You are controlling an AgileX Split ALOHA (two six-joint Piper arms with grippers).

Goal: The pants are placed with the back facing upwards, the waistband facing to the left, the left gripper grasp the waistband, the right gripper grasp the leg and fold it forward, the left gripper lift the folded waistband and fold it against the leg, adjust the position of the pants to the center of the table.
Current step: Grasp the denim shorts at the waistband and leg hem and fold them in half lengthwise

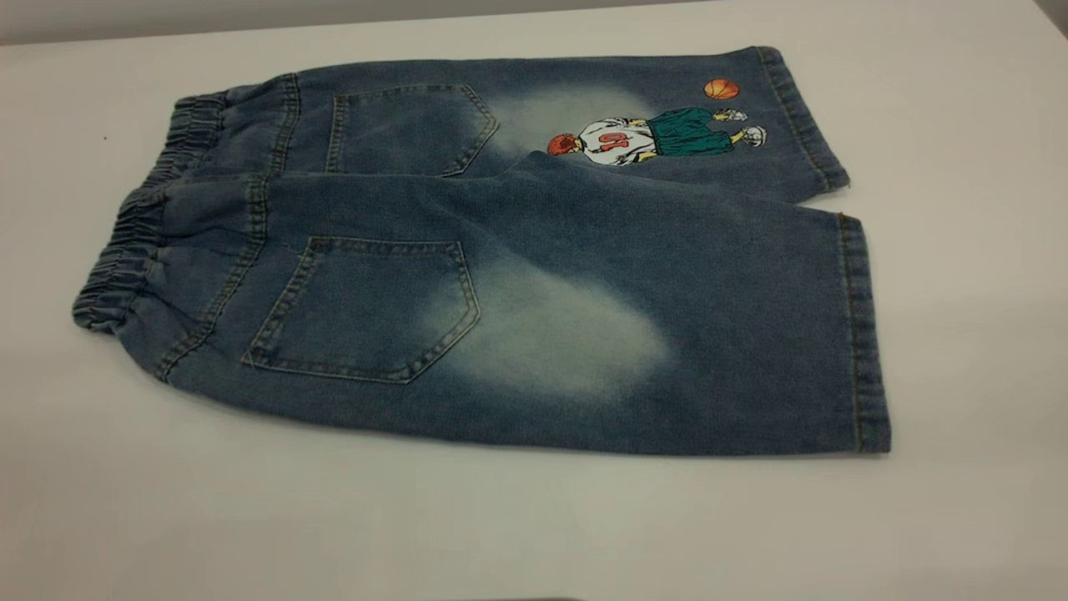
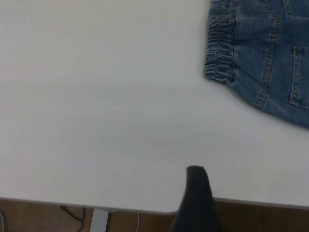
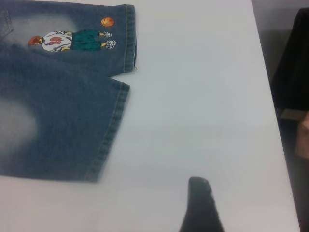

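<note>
The pants [image 1: 501, 259] lie spread flat on the white table [image 1: 534, 534], back pockets up, unfolded. Nearest the table's front edge in the exterior view is the plain leg [image 1: 667, 334], with its large pale faded patch beside one back pocket and its stitched hem toward the right edge. Behind it, toward the far edge, lies the other leg, printed with the basketball player cartoon [image 1: 651, 138] and an orange ball. The gathered waistband [image 1: 133, 242] runs along the shorts' left end, ruffled and slightly lifted.

The exterior view shows neither arm. Only the wrist views do. In the left wrist view a single dark finger of the left gripper [image 2: 195, 193] shows over the table's near edge, well apart from the waistband corner [image 2: 219, 43], with bare tabletop between; whether that claw is released or clenched cannot be told. The right wrist view shows one dark finger of the right gripper [image 3: 200, 203] over bare table, apart from the plain leg's hem [image 3: 108, 135]; its state cannot be told either. That view alone shows a dark shape [image 3: 292, 67] beyond the table's edge.
</note>
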